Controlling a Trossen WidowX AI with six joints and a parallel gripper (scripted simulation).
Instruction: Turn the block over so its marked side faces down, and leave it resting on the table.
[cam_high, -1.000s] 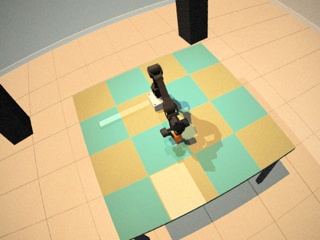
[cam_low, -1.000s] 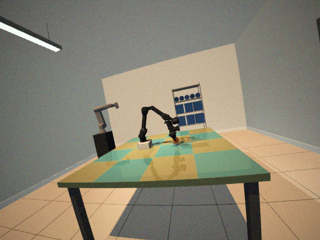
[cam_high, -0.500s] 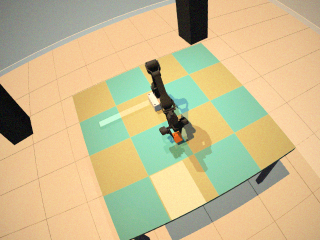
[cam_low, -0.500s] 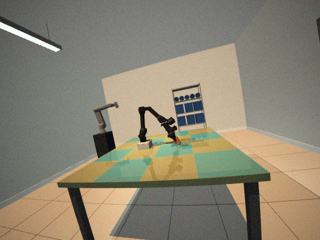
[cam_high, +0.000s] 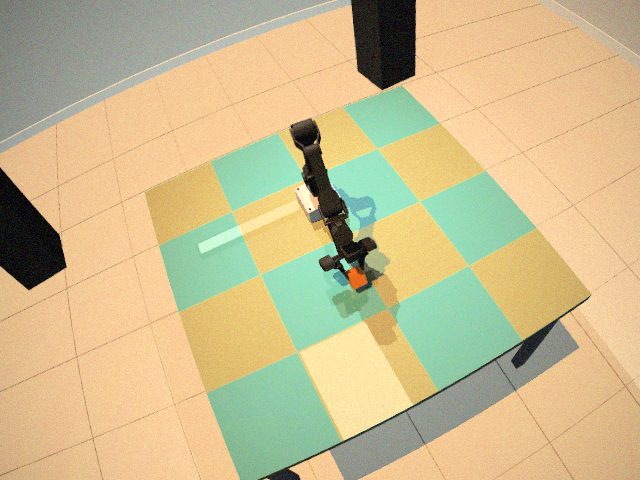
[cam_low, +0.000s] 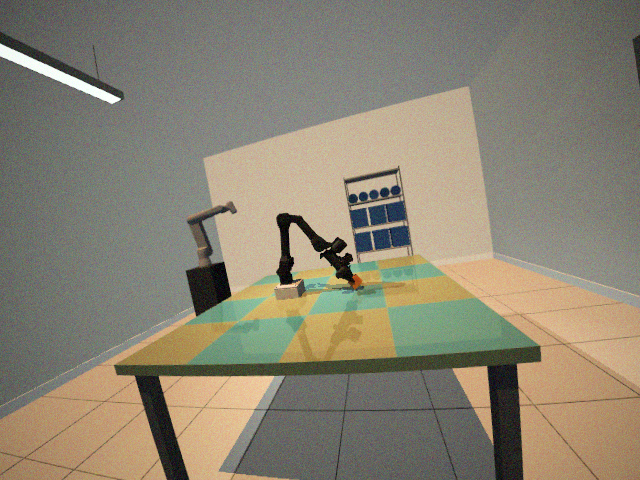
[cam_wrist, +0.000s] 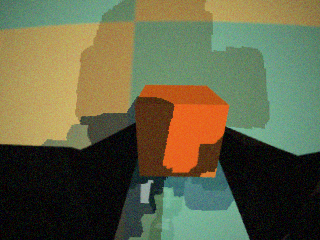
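Both fingers of the claw (cam_high: 351, 271) stand about half open, clamped on the orange block (cam_wrist: 182, 131) just above the table (cam_high: 465, 320).

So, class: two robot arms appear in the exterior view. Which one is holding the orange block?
The black arm on the table; its gripper grips the orange block. The grey arm stands apart on a pedestal.

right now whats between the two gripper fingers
The orange block, clamped between the two dark fingers of the gripper. The wrist view shows it best; the top view shows the block at the gripper's tip over the checkered table.
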